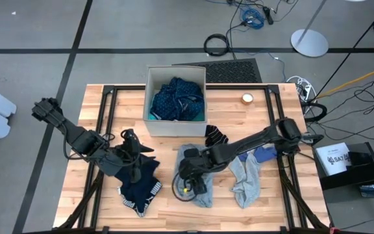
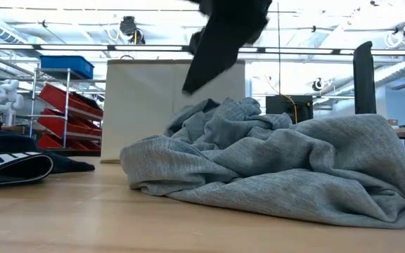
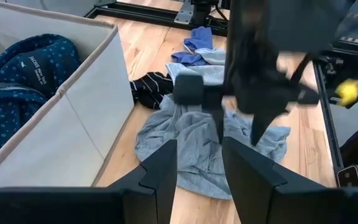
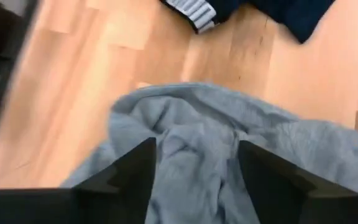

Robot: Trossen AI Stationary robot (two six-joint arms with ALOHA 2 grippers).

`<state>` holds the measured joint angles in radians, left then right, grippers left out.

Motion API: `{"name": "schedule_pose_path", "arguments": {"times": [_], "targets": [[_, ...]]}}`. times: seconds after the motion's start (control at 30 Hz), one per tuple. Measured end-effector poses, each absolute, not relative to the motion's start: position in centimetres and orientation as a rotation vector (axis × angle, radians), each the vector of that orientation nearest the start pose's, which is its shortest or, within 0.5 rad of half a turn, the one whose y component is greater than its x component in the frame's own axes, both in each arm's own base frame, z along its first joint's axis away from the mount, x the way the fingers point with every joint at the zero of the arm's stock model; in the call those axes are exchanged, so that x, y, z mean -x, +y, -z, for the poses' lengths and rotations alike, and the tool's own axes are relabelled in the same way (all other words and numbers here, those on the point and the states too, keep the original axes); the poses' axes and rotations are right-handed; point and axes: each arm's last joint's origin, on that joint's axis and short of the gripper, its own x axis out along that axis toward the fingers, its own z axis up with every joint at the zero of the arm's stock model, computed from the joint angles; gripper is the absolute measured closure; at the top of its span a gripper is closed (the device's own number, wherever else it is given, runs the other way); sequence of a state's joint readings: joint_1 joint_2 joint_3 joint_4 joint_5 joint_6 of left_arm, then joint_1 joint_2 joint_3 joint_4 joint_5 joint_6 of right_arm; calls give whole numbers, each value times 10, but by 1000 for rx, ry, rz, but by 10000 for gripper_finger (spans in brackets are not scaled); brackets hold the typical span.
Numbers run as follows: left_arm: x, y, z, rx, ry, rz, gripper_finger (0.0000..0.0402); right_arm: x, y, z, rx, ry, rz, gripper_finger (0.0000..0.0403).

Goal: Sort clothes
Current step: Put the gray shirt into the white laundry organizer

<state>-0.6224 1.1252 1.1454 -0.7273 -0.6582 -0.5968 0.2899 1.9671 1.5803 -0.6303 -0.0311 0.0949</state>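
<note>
My right gripper (image 1: 188, 184) hangs over the grey garment (image 1: 195, 170), which lies on the table (image 1: 102, 201) in front of the beige box (image 1: 153, 125). Through my right wrist camera the two fingers (image 4: 132, 165) stand spread apart above the crumpled grey cloth (image 4: 197, 143), closed on nothing.

My left gripper (image 1: 134, 162) is to the left of the box's front, over the dark navy garment (image 1: 140, 188) with the striped band. Its fingers (image 3: 163, 168) are parted too, with nothing between them.

Inside the box sits the navy dotted garment (image 1: 177, 99). Striped black socks (image 1: 215, 137) lie just beside the box's front right corner. A second grey piece (image 1: 247, 179) and small blue pieces (image 1: 260, 155) lie farther right of the box.
</note>
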Motion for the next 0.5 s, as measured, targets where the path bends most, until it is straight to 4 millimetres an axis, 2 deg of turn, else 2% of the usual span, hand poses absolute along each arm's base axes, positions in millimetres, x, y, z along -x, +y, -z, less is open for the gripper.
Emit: {"name": "schedule_pose_path", "arguments": {"times": [0.13, 0.3, 0.5], "targets": [[-190, -114, -336, 164, 520, -231, 265, -382, 118, -265, 21, 1007, -216, 163], [-192, -115, -305, 280, 531, -282, 265, -348, 125, -311, 74, 917, -109, 161], [-198, -119, -265, 466, 441, -276, 265, -307, 134, -346, 127, 829, 42, 167]]}}
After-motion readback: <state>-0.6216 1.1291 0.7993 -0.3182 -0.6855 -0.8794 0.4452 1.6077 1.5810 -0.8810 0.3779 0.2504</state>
